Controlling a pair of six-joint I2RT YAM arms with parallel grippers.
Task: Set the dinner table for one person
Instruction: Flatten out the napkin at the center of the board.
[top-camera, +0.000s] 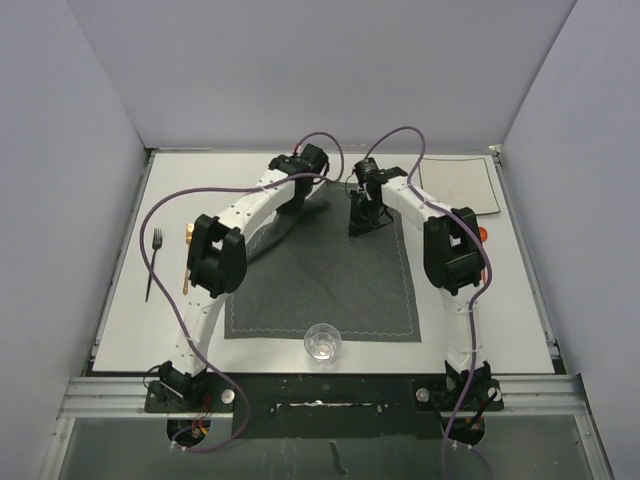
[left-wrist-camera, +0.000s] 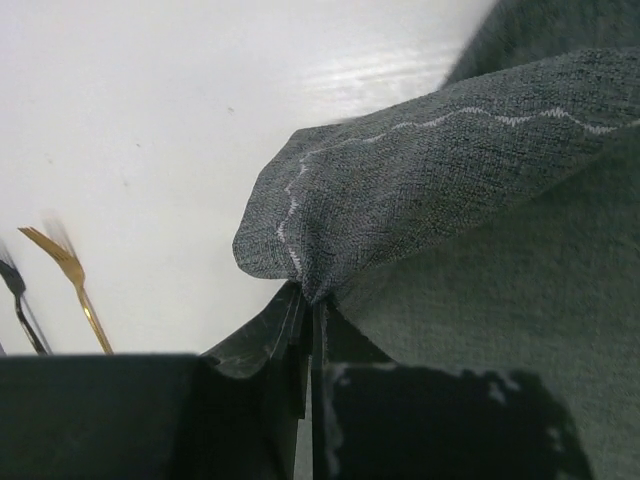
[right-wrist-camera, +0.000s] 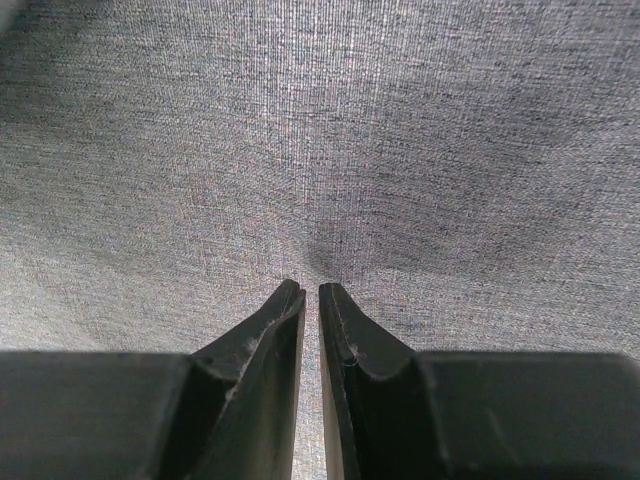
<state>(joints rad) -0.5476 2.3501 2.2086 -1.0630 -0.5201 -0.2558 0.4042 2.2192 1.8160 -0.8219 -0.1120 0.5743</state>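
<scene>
Across the bench (top-camera: 470, 300), spread beneath both arms, only the mat (top-camera: 320, 280) lies roughly centred. Your left end effector (left-wrist-camera: 310, 300) is clamped tight on its folded far corner. The right end effector (right-wrist-camera: 312, 290), nearly closed, is just over the cloth. Glass (top-camera: 322, 341) and fork (top-camera: 155, 262) are not yet placed.

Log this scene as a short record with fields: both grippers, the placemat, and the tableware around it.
left gripper: shut on placemat corner, bunched up above table
right gripper: slightly open just over placemat fabric near far edge
glass: upright at placemat's near edge
black fork: on table, left of placemat
gold fork: beside black fork
plate: table's far-right corner
</scene>
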